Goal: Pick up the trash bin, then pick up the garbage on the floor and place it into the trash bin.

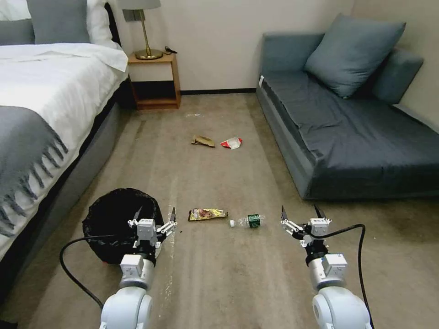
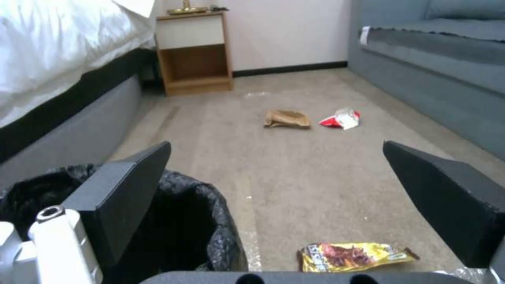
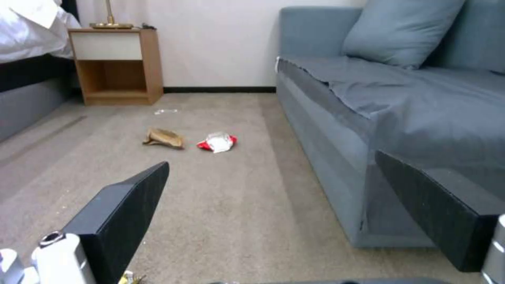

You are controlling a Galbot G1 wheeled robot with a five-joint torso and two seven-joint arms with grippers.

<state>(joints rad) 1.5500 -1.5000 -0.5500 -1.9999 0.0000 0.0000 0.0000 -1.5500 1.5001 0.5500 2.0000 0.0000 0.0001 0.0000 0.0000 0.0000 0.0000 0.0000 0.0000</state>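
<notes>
Both pincers hang wide and empty: left pincer (image 1: 154, 218) over the trash bin (image 1: 112, 214) by the bed (image 1: 41, 91), right pincer (image 1: 302, 213) above carpet. Bin looks light (slippery, crinkly liner); its rim seems the best hold.

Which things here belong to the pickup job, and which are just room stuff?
Job:
- trash bin, on the floor under the open left pincer
- snack wrapper
- clear bottle
- tan paper wad
- red-and-white wrapper
- right pincer, open

Not the job:
- bed
- nightstand
- lamp
- sofa
</notes>
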